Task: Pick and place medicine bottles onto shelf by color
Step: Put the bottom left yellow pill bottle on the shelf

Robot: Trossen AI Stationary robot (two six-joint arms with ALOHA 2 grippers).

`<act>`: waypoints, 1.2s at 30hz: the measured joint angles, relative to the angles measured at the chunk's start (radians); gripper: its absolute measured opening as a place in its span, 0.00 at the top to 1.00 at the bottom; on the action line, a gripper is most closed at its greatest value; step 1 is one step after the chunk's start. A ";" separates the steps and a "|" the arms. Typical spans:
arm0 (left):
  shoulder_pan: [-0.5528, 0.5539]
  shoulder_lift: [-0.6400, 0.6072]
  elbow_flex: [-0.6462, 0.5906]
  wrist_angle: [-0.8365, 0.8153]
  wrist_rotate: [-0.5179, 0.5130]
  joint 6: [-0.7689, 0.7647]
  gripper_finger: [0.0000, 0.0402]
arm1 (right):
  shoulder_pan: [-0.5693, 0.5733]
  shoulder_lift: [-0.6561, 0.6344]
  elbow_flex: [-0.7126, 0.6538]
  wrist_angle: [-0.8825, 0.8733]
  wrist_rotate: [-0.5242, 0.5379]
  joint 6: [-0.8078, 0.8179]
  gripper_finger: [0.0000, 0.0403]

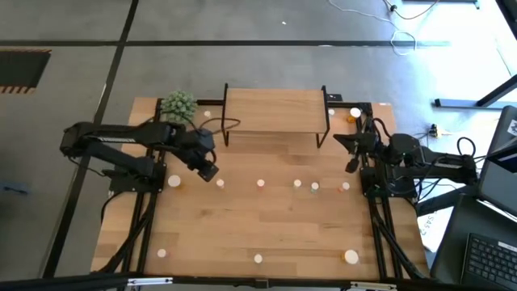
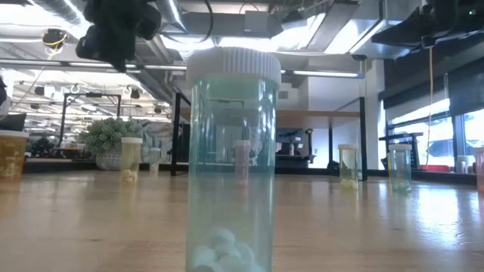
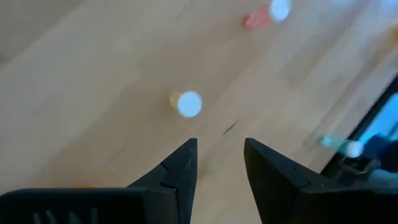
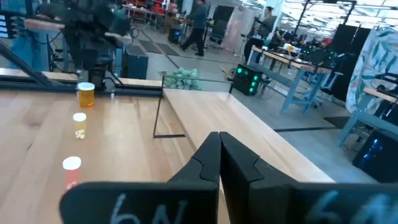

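Note:
Small medicine bottles with pale caps stand upright and scattered on the wooden table. A yellowish bottle stands just ahead of my left gripper, which hovers above the table, tilted down, open with nothing between its fingers. A pink bottle and a green one stand farther right in the same row. The shelf stands on its black legs at the far middle, its top bare. My right gripper waits shut at the shelf's right end, pointing level.
A green spiky plant ball sits at the far left beside the shelf. An orange bottle stands at the far right, another near the front right. A green bottle stands close to the front edge. People move in the room beyond.

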 joint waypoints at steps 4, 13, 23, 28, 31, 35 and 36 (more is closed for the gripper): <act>-0.032 0.058 0.000 0.013 0.000 -0.025 0.68 | 0.000 0.053 0.032 -0.004 0.001 0.002 0.99; -0.089 0.146 0.000 0.067 -0.042 -0.027 0.68 | 0.000 0.210 0.200 -0.040 0.004 0.029 0.99; -0.108 0.218 0.000 0.096 -0.074 -0.025 0.68 | 0.000 0.345 0.397 -0.213 -0.015 0.130 0.99; -0.108 0.246 0.000 0.095 -0.096 -0.017 0.68 | 0.000 0.399 0.472 -0.287 -0.059 0.162 0.99; -0.107 0.258 0.000 0.091 -0.122 -0.017 0.68 | 0.000 0.429 0.500 -0.306 -0.059 0.162 0.99; -0.107 0.271 -0.001 0.093 -0.149 -0.018 0.68 | 0.000 0.458 0.514 -0.310 -0.059 0.162 0.99; -0.107 0.270 -0.001 0.089 -0.150 -0.018 0.68 | 0.000 0.464 0.515 -0.310 -0.059 0.162 0.99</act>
